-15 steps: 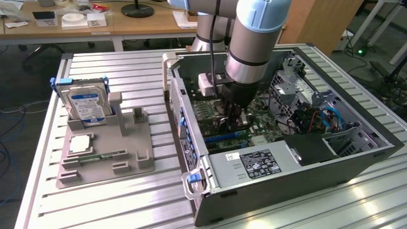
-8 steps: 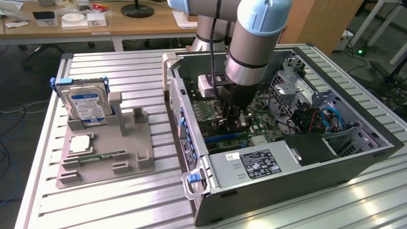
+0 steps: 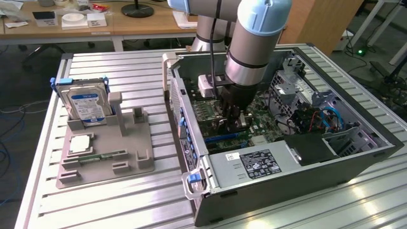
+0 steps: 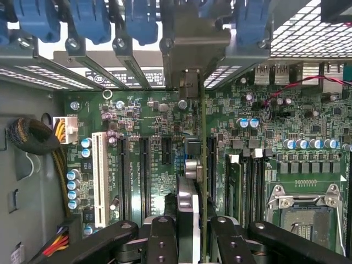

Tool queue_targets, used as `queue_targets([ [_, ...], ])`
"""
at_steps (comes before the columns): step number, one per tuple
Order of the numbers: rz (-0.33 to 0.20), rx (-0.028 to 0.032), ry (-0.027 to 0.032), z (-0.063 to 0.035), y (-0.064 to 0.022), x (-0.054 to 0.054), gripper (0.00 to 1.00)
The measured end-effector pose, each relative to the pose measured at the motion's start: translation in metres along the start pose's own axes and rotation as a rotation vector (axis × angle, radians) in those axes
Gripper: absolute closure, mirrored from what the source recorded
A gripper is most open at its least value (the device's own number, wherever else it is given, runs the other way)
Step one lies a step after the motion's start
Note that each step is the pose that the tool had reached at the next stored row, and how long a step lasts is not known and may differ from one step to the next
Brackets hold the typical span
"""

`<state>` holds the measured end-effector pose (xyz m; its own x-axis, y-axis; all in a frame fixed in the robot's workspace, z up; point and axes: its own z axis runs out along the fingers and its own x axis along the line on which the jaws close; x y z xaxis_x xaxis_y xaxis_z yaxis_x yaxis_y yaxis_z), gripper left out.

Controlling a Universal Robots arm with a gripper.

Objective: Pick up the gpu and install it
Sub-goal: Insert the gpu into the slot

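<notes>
the arm (image 3: 253,50) pointed steeply down, wrist nearly vertical; the gripper (image 3: 232,125) hung below it, its fingers (image 4: 161,237) clamped on the gpu (image 4: 204,157).

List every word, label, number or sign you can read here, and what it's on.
Nothing reads clearly.
Hard drive, blue-white label: print too small to read.
Power supply, white label: print and symbols too small.
White sticker behind the slot brackets: blurred.
Motherboard, white lettering between slots: too small.
</notes>
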<state>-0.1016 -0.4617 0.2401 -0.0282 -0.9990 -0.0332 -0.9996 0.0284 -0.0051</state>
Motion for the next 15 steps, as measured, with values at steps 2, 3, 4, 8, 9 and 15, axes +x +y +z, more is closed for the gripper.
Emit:
queue_targets([
  [2,0.0,0.0017,-0.0002,0.0,0.0001,-0.0001,0.72],
  [3,0.0,0.0021,-0.0005,0.0005,0.0,-0.0002,0.72],
  [4,0.0,0.0024,-0.0006,0.0011,0.0,-0.0002,0.72],
  [8,0.0,0.0028,-0.0001,0.0028,0.0001,0.0,0.72],
  [9,0.0,0.0028,-0.0002,0.0032,0.0001,0.0,0.72],
  [15,0.0,0.0028,-0.0003,0.0068,0.0001,0.0001,0.72],
])
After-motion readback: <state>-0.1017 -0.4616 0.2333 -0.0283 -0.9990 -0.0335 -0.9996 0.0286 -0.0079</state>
